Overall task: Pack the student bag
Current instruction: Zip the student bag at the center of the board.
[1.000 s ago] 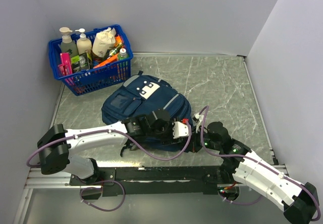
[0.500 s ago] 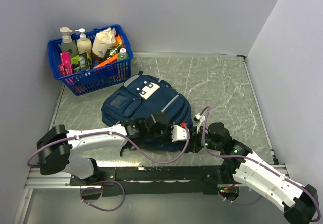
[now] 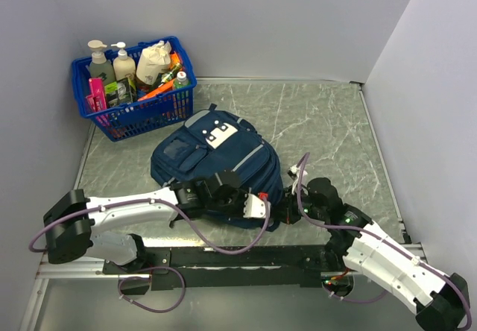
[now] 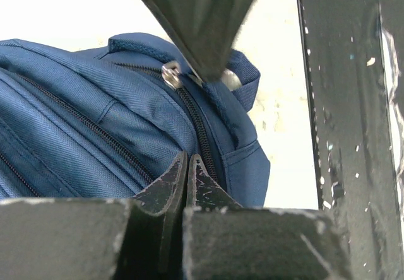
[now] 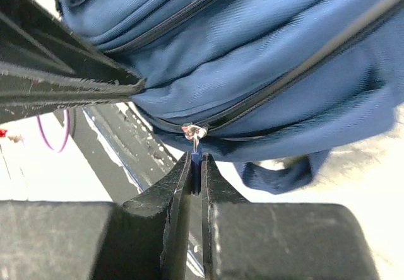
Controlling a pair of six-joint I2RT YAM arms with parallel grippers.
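On the grey marbled table [image 3: 328, 122], the student bag [image 3: 216, 159] lay flat, white patch up, left of centre, with its near edge against both hands. It was in much the same spot as a second ago. The blue basket [image 3: 134, 115] of bottles and packets sat at the far left corner, right beside the bag and not moved.

The left arm [image 3: 127, 213] had changed most. It had swung lower and closer to the near edge, its elbow was further left, and its wrist had slid back along the bag's near side. The right arm [image 3: 380, 256] was where it had been, reaching in from the right.

The left hand [image 4: 187, 163] had been partly open a second ago and was now fully closed. Its tips were pressed together against the bag fabric right by a zip track. Nothing showed between them, and I could not tell whether any cloth was pinched. A silver slider [image 4: 170, 75] sat further up that zip, clear of the tips.

The right hand [image 5: 196, 166] was unchanged, nearly closed and pinching the small blue zip pull [image 5: 196, 159]. The pull hung from a metal slider on the bag's lower zip.
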